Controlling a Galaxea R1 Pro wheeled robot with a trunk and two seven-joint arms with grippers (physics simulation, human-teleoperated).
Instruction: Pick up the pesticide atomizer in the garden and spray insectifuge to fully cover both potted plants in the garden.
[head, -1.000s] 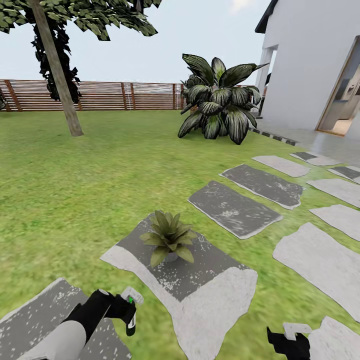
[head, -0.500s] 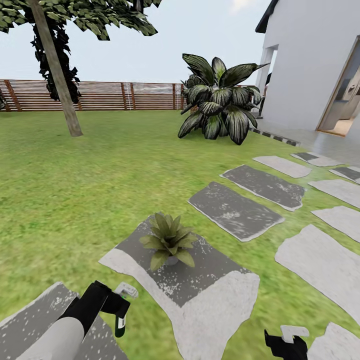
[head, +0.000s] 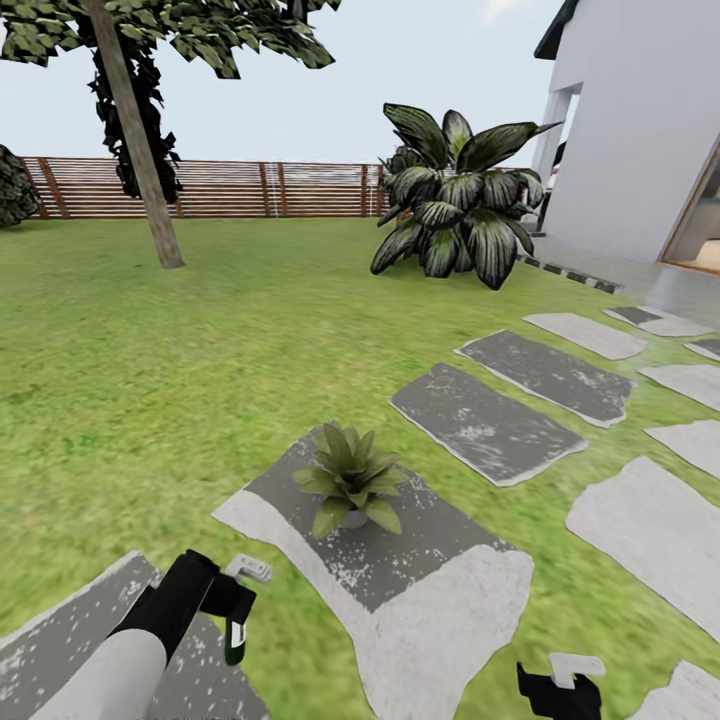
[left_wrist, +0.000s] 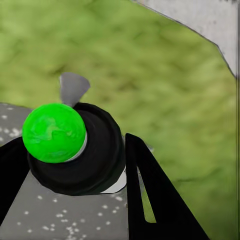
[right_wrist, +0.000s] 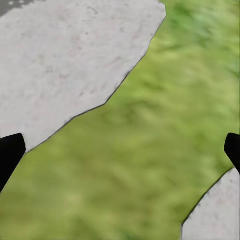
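Observation:
One potted plant (head: 350, 478), a low rosette of pointed green leaves in a small grey pot, stands on a grey stepping stone (head: 420, 590) just ahead of me. My left gripper (head: 234, 612) hangs low to the plant's left, over the grass edge, shut on the pesticide atomizer (head: 236, 640). The atomizer's dark green body points down and its greyish nozzle head is on top. From the left wrist, the atomizer (left_wrist: 75, 150) shows a black cap with a bright green ball between the dark fingers (left_wrist: 150, 200). My right gripper (head: 560, 688) is low at the right, and its jaws (right_wrist: 120, 150) are wide open over grass.
Several more grey stepping stones (head: 485, 420) run off to the right toward a white house (head: 640, 130). A big broad-leaved bush (head: 455, 205) stands by the house, a tree trunk (head: 140, 150) at the left, and a brown slatted fence (head: 220, 188) behind. Lawn (head: 150, 380) spreads left.
The whole view has shifted a little, so the camera turned. My left gripper with the atomizer has drifted slightly left, away from the plant. The right gripper stays open.

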